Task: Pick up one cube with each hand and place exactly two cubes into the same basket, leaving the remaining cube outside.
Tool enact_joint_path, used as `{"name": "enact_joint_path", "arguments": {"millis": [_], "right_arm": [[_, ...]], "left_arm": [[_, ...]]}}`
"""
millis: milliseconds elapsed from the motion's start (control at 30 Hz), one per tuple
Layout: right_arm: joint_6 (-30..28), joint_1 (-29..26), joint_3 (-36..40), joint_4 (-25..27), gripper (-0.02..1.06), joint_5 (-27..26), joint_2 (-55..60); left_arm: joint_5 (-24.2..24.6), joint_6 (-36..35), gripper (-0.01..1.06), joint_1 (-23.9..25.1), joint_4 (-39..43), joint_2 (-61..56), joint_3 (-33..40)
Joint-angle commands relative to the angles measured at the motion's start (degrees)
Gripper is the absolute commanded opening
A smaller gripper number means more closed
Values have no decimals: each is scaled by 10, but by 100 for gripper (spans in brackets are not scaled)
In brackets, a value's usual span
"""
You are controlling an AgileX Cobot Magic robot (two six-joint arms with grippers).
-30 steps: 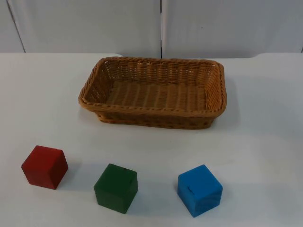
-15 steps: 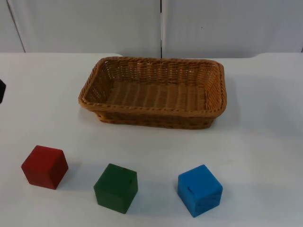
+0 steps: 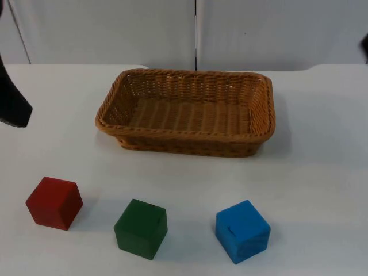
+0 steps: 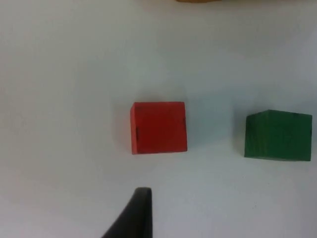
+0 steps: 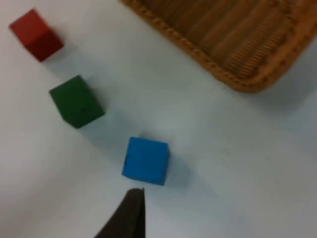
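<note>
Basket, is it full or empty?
Empty: the wicker basket shows bare woven floor; red cube, green cube, blue cube sit outside.

A red cube (image 3: 54, 202), a green cube (image 3: 141, 228) and a blue cube (image 3: 242, 231) sit in a row, apart, near the shallow wicker basket (image 3: 187, 135), which holds nothing.

Bright, even light — soft shadows, slight blur
</note>
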Motion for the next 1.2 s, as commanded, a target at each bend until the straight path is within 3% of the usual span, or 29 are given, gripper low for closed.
{"name": "enact_joint_path", "arguments": {"millis": [0,200,433,633,1167], "right_arm": [[2,47,-18,-38,105,-9,40],[-14,112,-43,-78,105,-17,123],[-73,125,-46,-67,105,-31,198],[-75,125,-46,-60,105,-52,242],[131,125,-46,-79,105,-108,274]], "left_arm": [[5,8,105,2,-13,25,-14],[-2,22,105,-28,-12,69,-25],[-29,22,105,-48,8,124,-25],[-58,22,105,-48,17,175,-25],[-111,28,105,-48,29,294,-48]]}}
